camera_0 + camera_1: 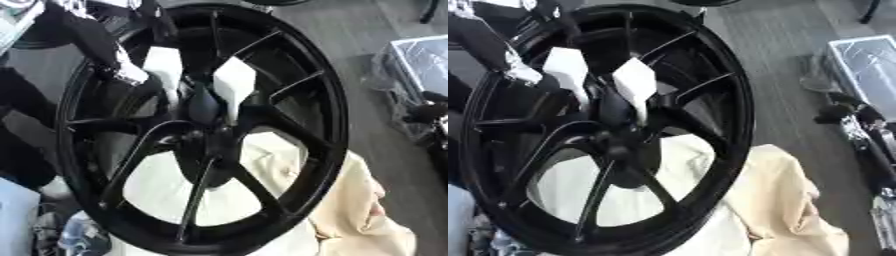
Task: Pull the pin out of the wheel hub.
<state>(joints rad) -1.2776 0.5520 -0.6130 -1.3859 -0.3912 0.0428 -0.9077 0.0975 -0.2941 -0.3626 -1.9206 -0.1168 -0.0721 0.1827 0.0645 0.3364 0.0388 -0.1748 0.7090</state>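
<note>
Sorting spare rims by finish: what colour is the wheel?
Black all over, rim and spokes alike; the wheel shows best in the left eye view.

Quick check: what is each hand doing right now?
Left hand: at the large black spoked wheel's upper-left rim; grip cannot be told.
Right hand: idle at right edge; fingers unclear.

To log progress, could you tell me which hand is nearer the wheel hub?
Left. The left hand is at the upper-left rim; the right hand sits beyond the wheel's rim.

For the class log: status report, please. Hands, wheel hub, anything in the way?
Left hand at the wheel's upper-left rim, fingers hidden. Right hand idle at right edge. Pin not discernible. Cream cloth under wheel.
</note>
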